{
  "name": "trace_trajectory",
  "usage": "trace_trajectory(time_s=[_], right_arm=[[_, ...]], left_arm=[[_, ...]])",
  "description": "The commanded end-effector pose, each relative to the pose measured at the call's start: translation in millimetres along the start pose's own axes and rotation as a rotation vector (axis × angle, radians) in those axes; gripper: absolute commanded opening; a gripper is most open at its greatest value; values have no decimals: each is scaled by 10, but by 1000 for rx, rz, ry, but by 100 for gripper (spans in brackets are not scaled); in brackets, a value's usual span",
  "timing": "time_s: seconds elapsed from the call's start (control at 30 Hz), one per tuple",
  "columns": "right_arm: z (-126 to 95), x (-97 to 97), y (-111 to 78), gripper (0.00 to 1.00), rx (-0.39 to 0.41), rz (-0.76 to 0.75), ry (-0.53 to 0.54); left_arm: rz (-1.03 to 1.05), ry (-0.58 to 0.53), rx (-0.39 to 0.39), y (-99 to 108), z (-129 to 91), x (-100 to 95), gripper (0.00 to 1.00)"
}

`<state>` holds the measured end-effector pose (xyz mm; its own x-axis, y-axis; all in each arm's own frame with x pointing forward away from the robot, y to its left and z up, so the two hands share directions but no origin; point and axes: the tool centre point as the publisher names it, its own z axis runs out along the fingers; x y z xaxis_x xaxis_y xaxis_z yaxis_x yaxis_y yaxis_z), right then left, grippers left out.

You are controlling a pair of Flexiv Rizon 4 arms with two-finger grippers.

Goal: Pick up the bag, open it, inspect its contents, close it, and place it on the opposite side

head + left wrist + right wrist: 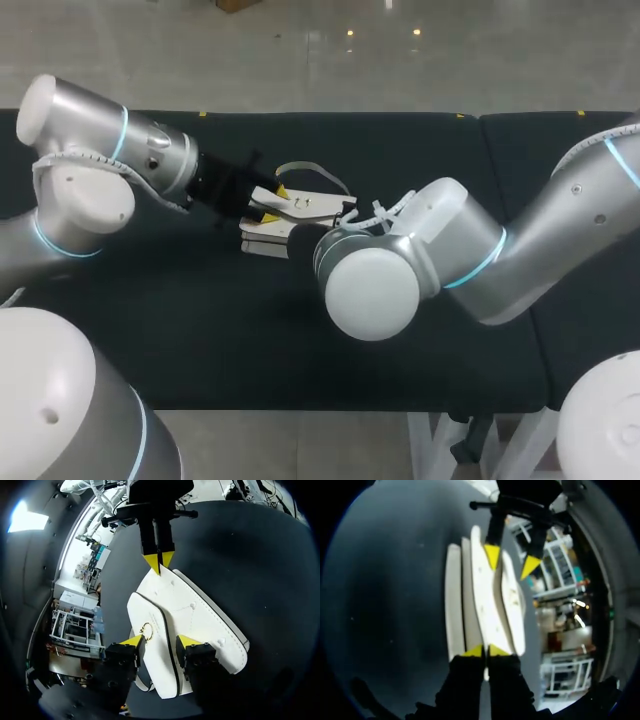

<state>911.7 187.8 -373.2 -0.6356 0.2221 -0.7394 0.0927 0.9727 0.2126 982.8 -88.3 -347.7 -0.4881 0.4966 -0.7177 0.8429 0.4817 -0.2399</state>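
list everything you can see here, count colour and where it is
bag: one, white, lying flat near the middle of the table, between the two grippers
clasp ring: one, gold, on the bag's front flap
strap: one, pale, looped on the table at the far side of the bag
table: one, black top, under everything
left arm: one, silver and white, coming in from the left
right arm: one, silver and white, coming in from the right, reaching to the middle
left gripper: one, black with yellow tips, at the bag's flap end
right gripper: one, black with yellow tips, shut on the bag's opposite edge
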Motion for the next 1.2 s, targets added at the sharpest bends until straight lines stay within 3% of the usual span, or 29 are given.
trace_trajectory(time_s=[0.03, 0.13, 0.43, 0.83, 1.2], right_arm=[[11, 25, 10, 0, 2, 0, -4], [11, 25, 10, 0, 2, 0, -4], [11, 25, 10, 0, 2, 0, -4], [11, 25, 10, 0, 2, 0, -4], [11, 25, 10, 0, 2, 0, -4]], left_arm=[[-17, -12, -30, 50, 161, -10, 31], [-46, -29, -37, 120, 157, -39, 0], [-201, -39, -30, 228, 33, -200, 0], [-436, 80, 23, 386, -96, -569, 0], [-463, 123, 31, 372, -58, -529, 0]])
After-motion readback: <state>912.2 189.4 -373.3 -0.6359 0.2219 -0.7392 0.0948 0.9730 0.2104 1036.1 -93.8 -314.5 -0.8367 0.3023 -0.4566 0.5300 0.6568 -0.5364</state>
